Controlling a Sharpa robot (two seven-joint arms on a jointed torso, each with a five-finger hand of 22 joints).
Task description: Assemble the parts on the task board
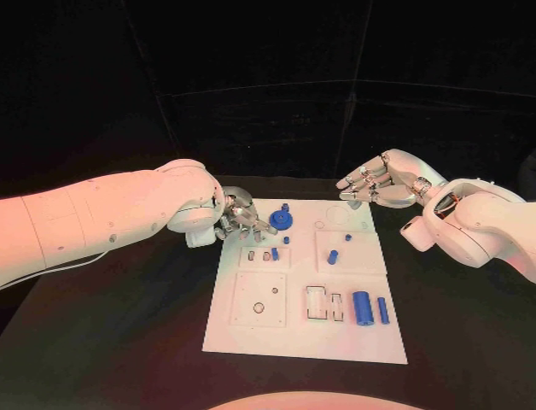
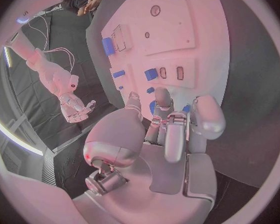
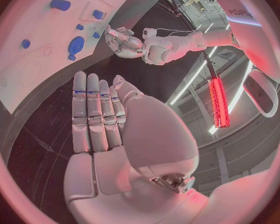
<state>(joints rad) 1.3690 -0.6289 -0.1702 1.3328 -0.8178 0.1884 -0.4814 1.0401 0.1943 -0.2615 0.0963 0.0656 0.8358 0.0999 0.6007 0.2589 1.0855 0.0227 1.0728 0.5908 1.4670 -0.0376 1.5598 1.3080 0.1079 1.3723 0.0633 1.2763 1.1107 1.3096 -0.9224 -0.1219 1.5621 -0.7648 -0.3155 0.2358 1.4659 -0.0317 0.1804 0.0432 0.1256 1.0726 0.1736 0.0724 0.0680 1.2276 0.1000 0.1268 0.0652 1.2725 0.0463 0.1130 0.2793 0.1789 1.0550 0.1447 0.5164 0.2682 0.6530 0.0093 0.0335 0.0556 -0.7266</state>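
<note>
The task board lies lengthwise away from the robot in the middle of the black table, with blue parts scattered over it. The left hand reaches over the board's far left edge, fingers curled down toward a round blue part that lies well below its fingertips; the left wrist view shows blue between those fingers, but that is parts lying on the board beyond them, neither pinched nor touched. The right hand hovers beyond the board's far right corner, clear of it, fingers straight and close together, holding nothing.

Nearer the robot, a large blue cylinder and a slimmer blue rod lie side by side on the board's right half, their long axes running along the board's length. Both lie well apart from either hand. By judgement, the round part belongs to the left hand, being nearest; the cylinders lie on the right arm's side.
</note>
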